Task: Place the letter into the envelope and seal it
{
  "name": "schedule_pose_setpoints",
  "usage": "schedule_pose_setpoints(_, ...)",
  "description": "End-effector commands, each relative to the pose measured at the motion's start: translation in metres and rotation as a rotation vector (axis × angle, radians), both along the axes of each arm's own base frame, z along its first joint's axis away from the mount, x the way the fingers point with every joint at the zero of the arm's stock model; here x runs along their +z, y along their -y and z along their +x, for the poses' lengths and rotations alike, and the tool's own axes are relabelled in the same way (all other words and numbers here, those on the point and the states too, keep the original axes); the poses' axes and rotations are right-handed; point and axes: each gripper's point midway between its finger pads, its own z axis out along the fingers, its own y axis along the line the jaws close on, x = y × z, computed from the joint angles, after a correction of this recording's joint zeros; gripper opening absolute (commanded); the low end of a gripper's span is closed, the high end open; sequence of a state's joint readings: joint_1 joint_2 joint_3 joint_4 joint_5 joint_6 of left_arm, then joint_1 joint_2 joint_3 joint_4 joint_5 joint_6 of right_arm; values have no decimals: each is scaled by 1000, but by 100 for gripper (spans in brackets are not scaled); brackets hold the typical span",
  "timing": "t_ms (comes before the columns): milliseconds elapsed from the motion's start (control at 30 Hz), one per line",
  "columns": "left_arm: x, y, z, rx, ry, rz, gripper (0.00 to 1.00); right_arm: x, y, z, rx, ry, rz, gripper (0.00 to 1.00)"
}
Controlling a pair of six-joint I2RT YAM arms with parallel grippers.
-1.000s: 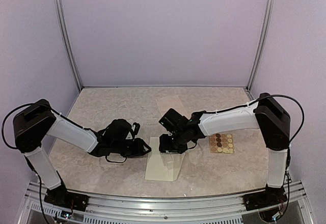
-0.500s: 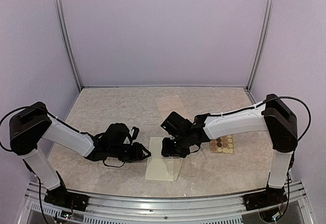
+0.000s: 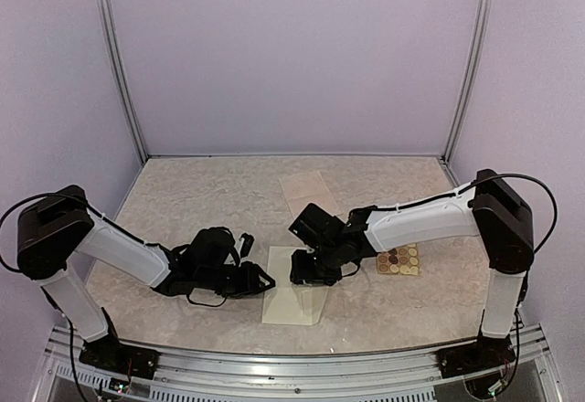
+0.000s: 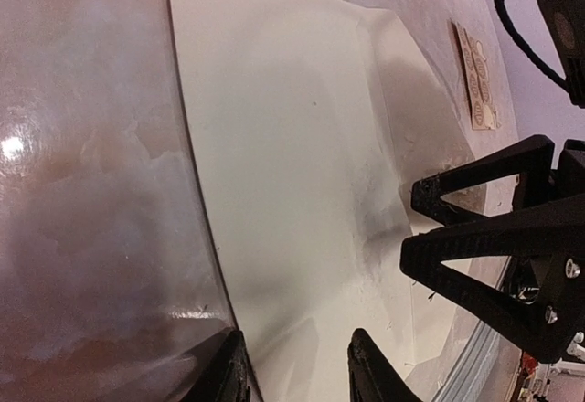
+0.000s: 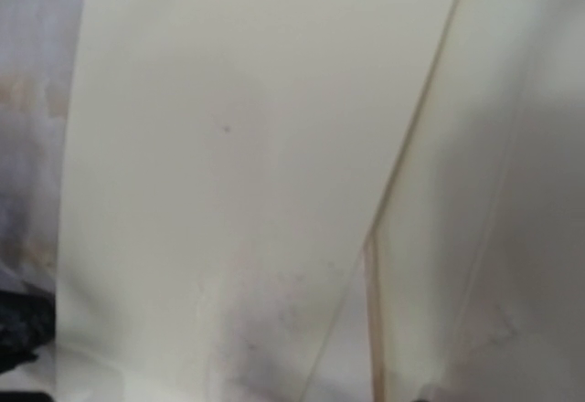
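The envelope (image 3: 291, 303) lies flat on the marbled table (image 3: 183, 201), at the near middle between the two arms, with its long side running toward 12 o'clock. In the left wrist view the envelope (image 4: 292, 164) fills most of the picture. It is smooth on the left, with a soft dent and a shadow near its right edge. In the right wrist view the envelope (image 5: 228, 146) fills most of the picture, with a slanting paper edge crossing the cream surface.

The left gripper (image 3: 266, 280) sits low at the envelope's 10 o'clock, right at its left border. Seen from its own camera, the left gripper (image 4: 297, 376) has its fingers apart, one at the paper's edge and the other over the paper. Whether they touch the paper I cannot tell.

The right gripper (image 3: 303, 276) comes in from 1 o'clock and covers the envelope's far right part from above. In the left wrist view the right gripper (image 4: 411, 226) also has its two black fingers spread, with their tips at the dented right edge. It grips nothing that I can see.

A pinkish-beige sheet (image 3: 306, 187) lies at 12 o'clock, apart from the envelope and partly behind the right arm's wrist. A small tan sticker sheet (image 3: 399, 259) with round brown dots lies at 2 o'clock, under the right forearm. The sticker sheet (image 4: 475, 78) also shows at the edge of the left wrist view.
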State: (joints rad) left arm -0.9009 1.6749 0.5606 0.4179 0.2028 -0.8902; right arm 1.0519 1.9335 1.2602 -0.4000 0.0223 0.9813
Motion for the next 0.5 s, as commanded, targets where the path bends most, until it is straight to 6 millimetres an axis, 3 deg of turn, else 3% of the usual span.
schedule_pose_setpoints(0, -15, -5, -10, -7, -37, 34, 35, -17, 2, -10, 8, -33, -29, 51)
schedule_pose_setpoints(467, -17, -4, -13, -14, -45, 36, 35, -19, -12, -15, 43, -59, 7, 50)
